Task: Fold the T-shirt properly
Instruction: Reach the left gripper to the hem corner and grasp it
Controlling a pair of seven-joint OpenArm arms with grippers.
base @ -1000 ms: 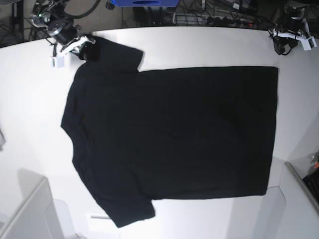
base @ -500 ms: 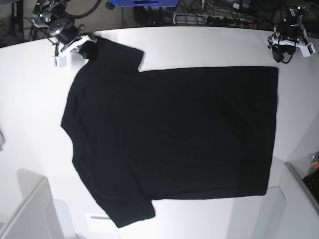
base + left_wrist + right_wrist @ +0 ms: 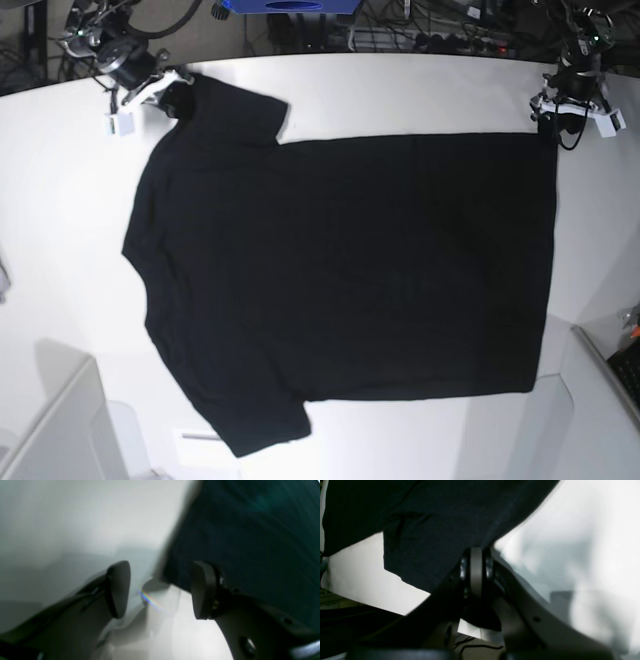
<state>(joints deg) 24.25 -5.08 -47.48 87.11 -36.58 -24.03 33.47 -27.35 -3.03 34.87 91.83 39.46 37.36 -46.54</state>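
T-shirt (image 3: pixel 345 270) spread flat on table (image 3: pixel 60 250), sleeves toward 9 o'clock.
Right gripper (image 3: pixel 476 555) clenched on sleeve at 11 o'clock; left gripper (image 3: pixel 160 590) released, straddling hem corner at 1 o'clock.

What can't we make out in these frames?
- T-shirt print: base view shows only plain black.
- Right gripper pads: right wrist view, fabric covers the contact.
- Left gripper: left wrist view blurred; touching the hem is unclear.
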